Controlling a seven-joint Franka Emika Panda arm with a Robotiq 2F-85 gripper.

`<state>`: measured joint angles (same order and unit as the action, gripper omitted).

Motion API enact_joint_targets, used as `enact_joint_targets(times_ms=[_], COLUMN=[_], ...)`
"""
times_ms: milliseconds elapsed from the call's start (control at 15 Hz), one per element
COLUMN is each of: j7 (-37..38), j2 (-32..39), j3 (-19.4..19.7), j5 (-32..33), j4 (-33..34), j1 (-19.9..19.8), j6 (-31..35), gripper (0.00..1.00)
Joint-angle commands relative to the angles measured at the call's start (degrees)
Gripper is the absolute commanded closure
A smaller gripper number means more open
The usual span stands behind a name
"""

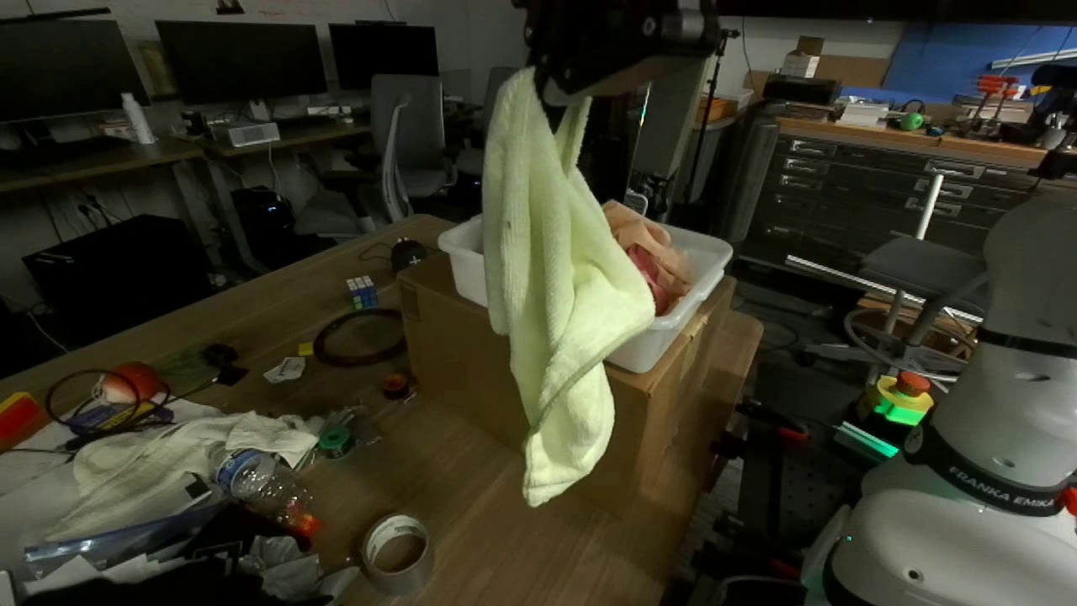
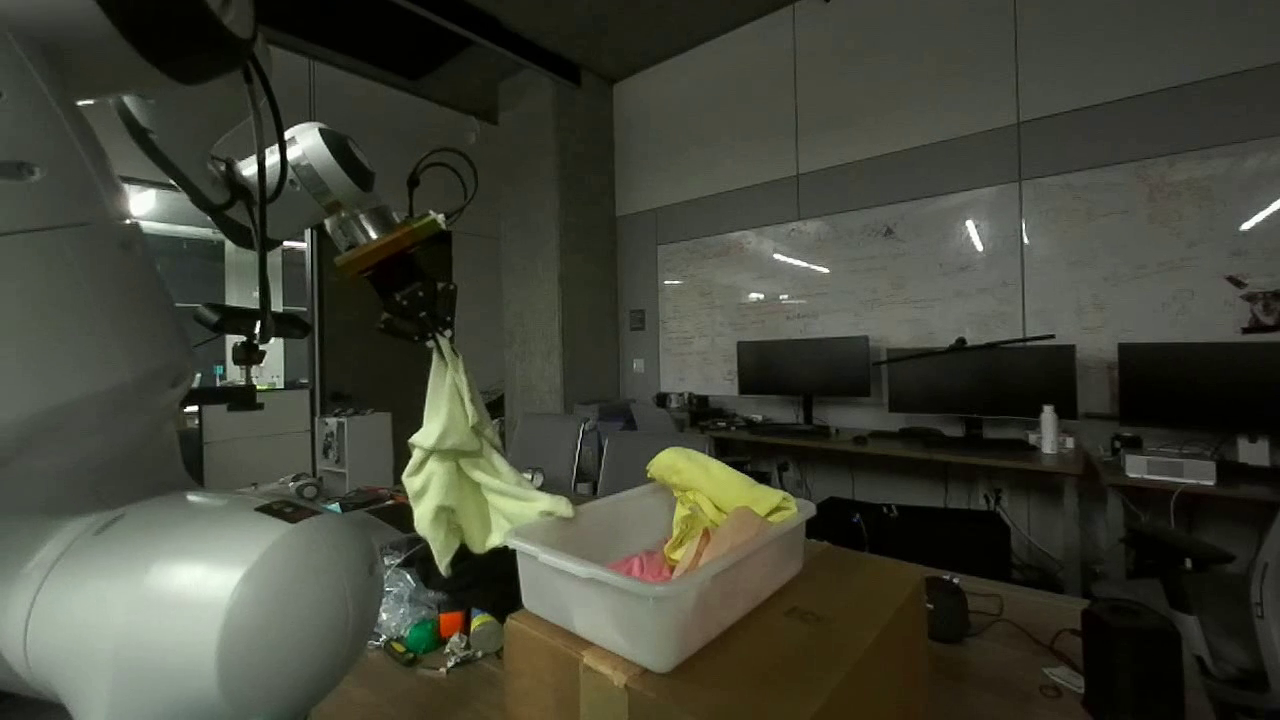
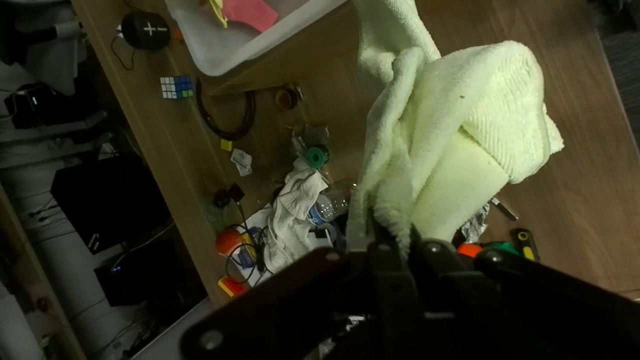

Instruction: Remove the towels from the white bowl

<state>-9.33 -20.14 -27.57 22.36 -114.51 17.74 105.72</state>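
Observation:
My gripper is shut on a pale yellow-green towel and holds it up by its top. It also shows in an exterior view and the wrist view. The towel hangs in folds beside the white bowl, a rectangular white tub; one towel corner overlaps the tub's rim in an exterior view, and I cannot tell if they touch. Inside the tub lie a bright yellow towel, a peach towel and a pink towel. The tub's corner shows in the wrist view.
The tub stands on a cardboard box on a wooden table. On the table are a plastic bottle, a tape roll, a puzzle cube, a white cloth, a black cable coil and a black speaker.

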Motion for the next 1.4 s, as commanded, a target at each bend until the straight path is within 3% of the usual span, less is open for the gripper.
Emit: enact_joint_targets(times_ms=[0,333,933,1200,1333], j7=[-1.91,-1.63,-13.42,-18.19,-17.73], j2=[4.57,9.54,24.29,27.59,28.49], j3=[-1.16,-1.41,4.41,5.4,5.53], j5=[3.01,2.92,-14.85,-23.71,-24.8], j4=[5.35,11.76,33.98,39.87,41.41], j1=[1.99,2.77,2.69,2.27,2.51], j6=[-3.58,-7.04,-24.28,-28.56,-29.9], gripper=[0.96,0.96,0.96,0.96,0.96])
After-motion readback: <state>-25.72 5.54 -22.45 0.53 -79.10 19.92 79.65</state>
